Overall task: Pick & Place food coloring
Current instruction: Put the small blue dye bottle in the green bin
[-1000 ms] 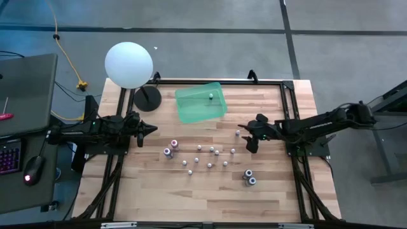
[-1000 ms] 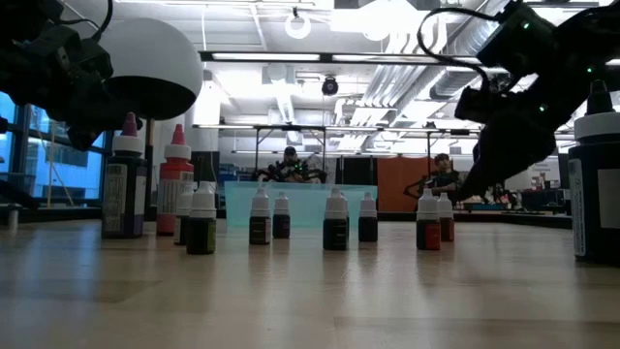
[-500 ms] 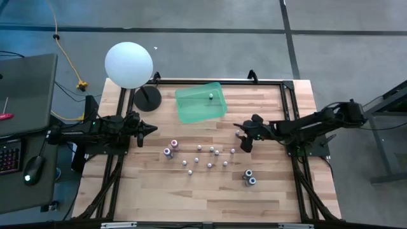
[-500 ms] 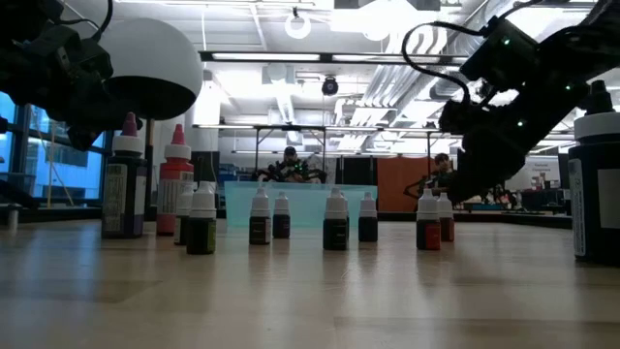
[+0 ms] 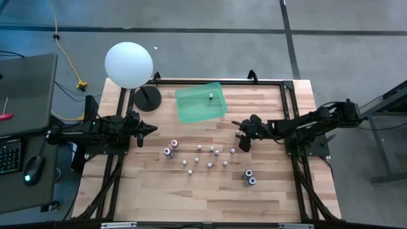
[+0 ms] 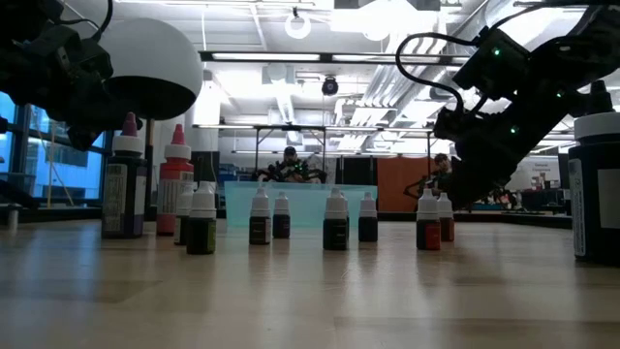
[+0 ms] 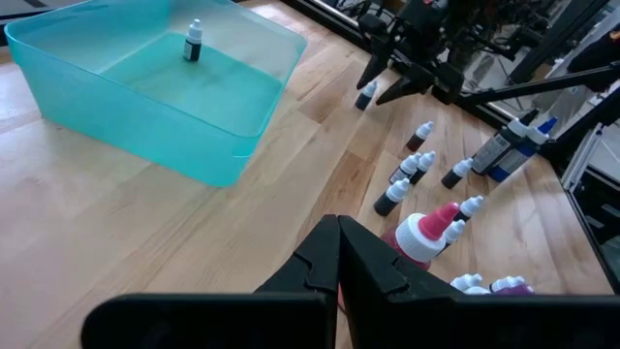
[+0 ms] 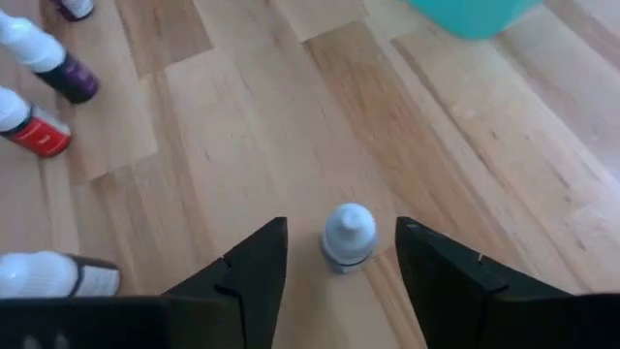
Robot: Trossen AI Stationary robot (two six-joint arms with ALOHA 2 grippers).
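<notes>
My right hand (image 8: pixel 339 254) is spread around a small white-capped bottle (image 8: pixel 347 236) standing near the tabletop (image 5: pixel 273 191) centre, fingers not touching it; my left hand (image 5: pixel 147 129), pressed together, waits by the left edge

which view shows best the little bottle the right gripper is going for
The right wrist view: the white-capped bottle stands upright between the right gripper's open fingers, untouched. The high view shows only a speck; the left wrist view shows it far off.

No text or label can be read.
</notes>
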